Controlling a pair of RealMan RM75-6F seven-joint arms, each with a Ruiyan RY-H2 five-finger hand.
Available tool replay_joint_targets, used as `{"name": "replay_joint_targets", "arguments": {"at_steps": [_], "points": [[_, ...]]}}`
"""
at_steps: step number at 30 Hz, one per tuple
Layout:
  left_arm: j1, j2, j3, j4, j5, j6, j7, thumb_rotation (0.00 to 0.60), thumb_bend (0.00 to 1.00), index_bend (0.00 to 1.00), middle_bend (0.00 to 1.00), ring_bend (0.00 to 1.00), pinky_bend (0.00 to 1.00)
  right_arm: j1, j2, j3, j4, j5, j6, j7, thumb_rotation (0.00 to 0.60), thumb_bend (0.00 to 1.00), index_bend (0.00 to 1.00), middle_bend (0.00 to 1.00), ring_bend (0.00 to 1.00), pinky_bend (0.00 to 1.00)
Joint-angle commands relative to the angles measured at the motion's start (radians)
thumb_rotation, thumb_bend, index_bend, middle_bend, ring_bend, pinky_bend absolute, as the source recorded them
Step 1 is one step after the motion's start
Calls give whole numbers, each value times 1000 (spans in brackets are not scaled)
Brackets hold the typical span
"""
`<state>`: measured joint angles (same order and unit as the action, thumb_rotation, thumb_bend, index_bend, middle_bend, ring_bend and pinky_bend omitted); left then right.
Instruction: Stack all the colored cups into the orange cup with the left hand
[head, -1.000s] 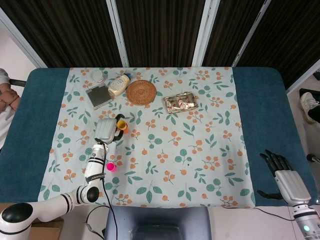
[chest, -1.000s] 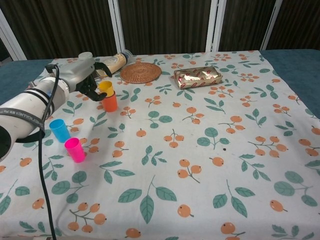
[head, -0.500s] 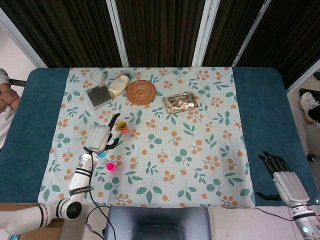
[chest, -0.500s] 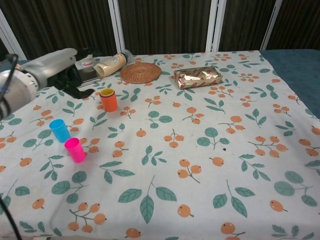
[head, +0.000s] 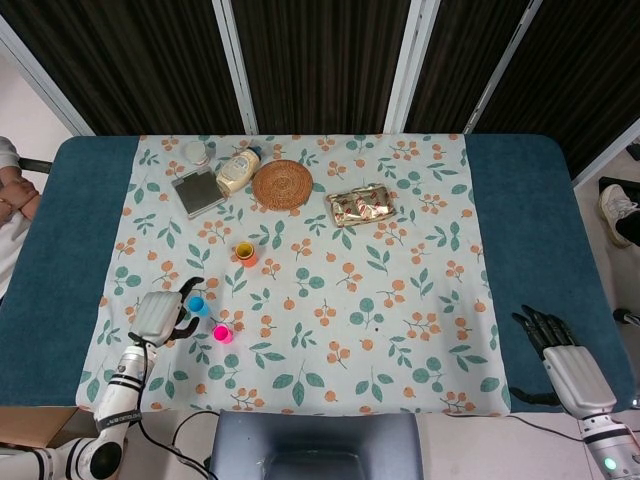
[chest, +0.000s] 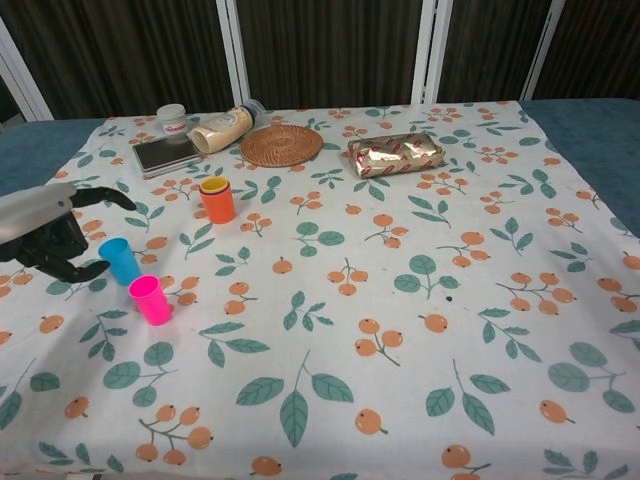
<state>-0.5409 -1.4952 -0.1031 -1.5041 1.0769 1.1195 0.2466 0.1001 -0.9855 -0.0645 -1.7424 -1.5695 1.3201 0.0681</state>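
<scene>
The left hand's (chest: 45, 232) fingers (chest: 100, 195) are spread and empty, seemingly bracketing the blue cup (chest: 120, 260) without closing on it; the next move calls for gripping it and carrying it to the orange cup (chest: 216, 200), which already holds a yellow one. A second ago this hand was at the orange cup, and the pink cup (chest: 150, 299) waits just beside; the right hand (head: 565, 355) hangs empty off the tabletop (head: 520, 220).

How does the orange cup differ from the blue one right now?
The orange cup has a yellow cup nested inside; the blue cup looks empty. The orange cup stands alone, while the left hand sits open right beside the blue cup. Both stand upright on the cloth.
</scene>
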Motion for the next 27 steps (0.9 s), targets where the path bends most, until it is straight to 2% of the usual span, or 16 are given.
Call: {"name": "replay_joint_targets", "arguments": {"at_steps": [1, 5, 18, 24, 27], "points": [[6, -33, 0, 50, 9, -10, -19, 600, 360, 232, 1000, 1000, 1000, 0, 0, 1, 0, 1, 0, 1, 600, 189, 0, 0, 0, 0], [9, -50, -2, 83, 11, -21, -29, 600, 359, 318, 1000, 1000, 1000, 0, 0, 2, 1, 4, 1, 2, 600, 189, 0, 0, 0, 0], [13, -87, -33, 162, 26, -37, -81, 600, 371, 471, 1000, 1000, 1000, -1, -4, 3, -1, 8, 1, -12, 600, 189, 0, 0, 0, 0], [14, -90, -50, 161, 46, -33, -111, 600, 376, 516, 1000, 1000, 1000, 0, -6, 4, -1, 10, -1, -14, 600, 189, 0, 0, 0, 0], [3, -80, -78, 140, 50, -25, -114, 600, 379, 527, 1000, 1000, 1000, -1, -5, 4, -1, 10, 1, -13, 600, 189, 0, 0, 0, 0]]}}
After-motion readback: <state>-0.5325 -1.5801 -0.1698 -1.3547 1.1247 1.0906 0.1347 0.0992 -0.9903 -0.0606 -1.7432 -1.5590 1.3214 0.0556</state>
